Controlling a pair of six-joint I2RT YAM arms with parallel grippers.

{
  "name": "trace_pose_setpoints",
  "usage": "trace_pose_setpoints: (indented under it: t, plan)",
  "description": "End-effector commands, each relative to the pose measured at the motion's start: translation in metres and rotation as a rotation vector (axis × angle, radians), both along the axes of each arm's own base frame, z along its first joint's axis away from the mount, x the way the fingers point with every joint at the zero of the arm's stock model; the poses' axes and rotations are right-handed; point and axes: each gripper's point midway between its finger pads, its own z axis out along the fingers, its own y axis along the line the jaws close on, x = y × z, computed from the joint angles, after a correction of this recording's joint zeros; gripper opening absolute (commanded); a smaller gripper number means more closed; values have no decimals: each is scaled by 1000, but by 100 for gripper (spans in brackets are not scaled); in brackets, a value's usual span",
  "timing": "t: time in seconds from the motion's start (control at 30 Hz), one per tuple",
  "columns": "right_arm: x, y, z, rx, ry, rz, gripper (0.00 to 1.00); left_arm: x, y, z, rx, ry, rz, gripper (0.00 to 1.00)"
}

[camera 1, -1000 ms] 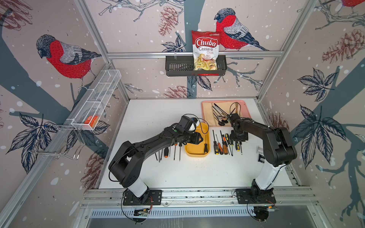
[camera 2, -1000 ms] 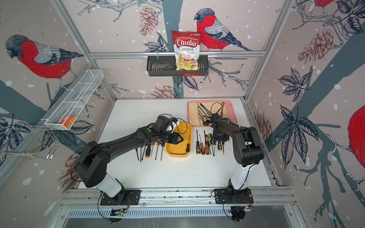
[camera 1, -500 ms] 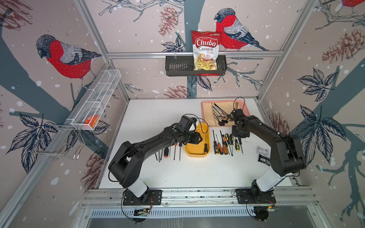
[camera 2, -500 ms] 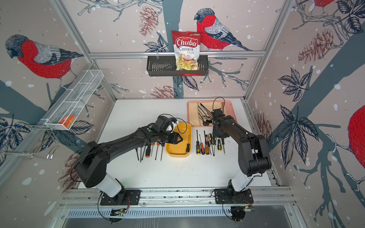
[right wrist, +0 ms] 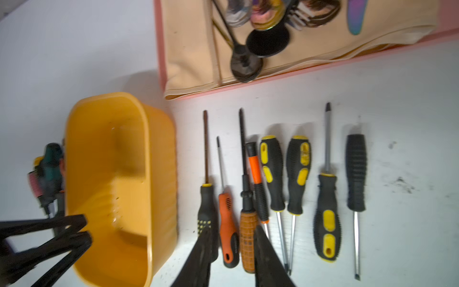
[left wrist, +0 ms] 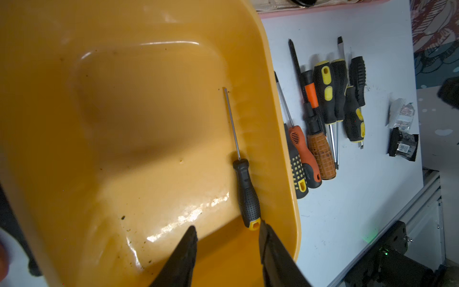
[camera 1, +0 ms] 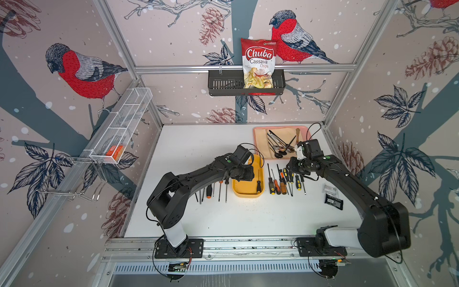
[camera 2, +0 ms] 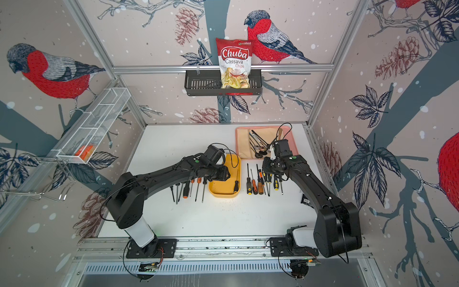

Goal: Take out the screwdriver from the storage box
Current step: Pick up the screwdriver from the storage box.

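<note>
The yellow storage box (camera 1: 244,192) (camera 2: 221,191) stands mid-table. One screwdriver (camera 1: 258,184) (camera 2: 236,185) lies inside along its right wall; it has a thin shaft and a black handle with a yellow end (left wrist: 247,196). My left gripper (left wrist: 227,229) hangs part open above the box (left wrist: 139,104). Its fingertips are still above and to the left of the handle, with nothing between the jaws. My right gripper (right wrist: 233,237) is open above screwdrivers lying on the table to the right of the box (right wrist: 109,154).
A row of screwdrivers (camera 1: 283,180) lies right of the box and another row (camera 1: 213,190) lies to its left. A pink tray (camera 1: 258,130) with cutlery sits behind. Small packets (camera 1: 334,198) lie at the right. A black basket (camera 1: 223,85) with a chips bag hangs on the back wall.
The right arm's elbow has swung out to the right, its wrist has shifted over the row of screwdrivers, and its jaws have parted a little. The left arm has barely moved.
</note>
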Motion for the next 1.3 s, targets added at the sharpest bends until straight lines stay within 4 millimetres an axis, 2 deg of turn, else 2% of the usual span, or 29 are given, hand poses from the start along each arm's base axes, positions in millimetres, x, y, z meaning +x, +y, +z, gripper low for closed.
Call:
trace_pose_setpoints:
  t: [0.0,0.13,0.4,0.5,0.63,0.93,1.13,1.27]
  plan:
    - [-9,27,21,169,-30,90,31,-4,5,-8,67,30,41,44]
    - [-28,37,27,244,17,122,32,-8,-2,-14,87,51,48,44]
    - [-65,48,16,262,118,184,33,-18,-20,-34,134,94,42,46]
    - [-73,51,15,258,132,202,33,-19,-23,-41,145,104,45,47]
    - [-77,52,18,258,131,208,34,-20,-28,-48,151,110,48,48]
    - [-82,46,2,229,159,188,34,-20,-31,-66,167,124,48,50]
    - [-82,46,0,224,159,179,34,-21,-25,-79,213,131,54,50]
    - [-82,46,-3,224,165,171,33,-23,-17,-87,252,133,57,46]
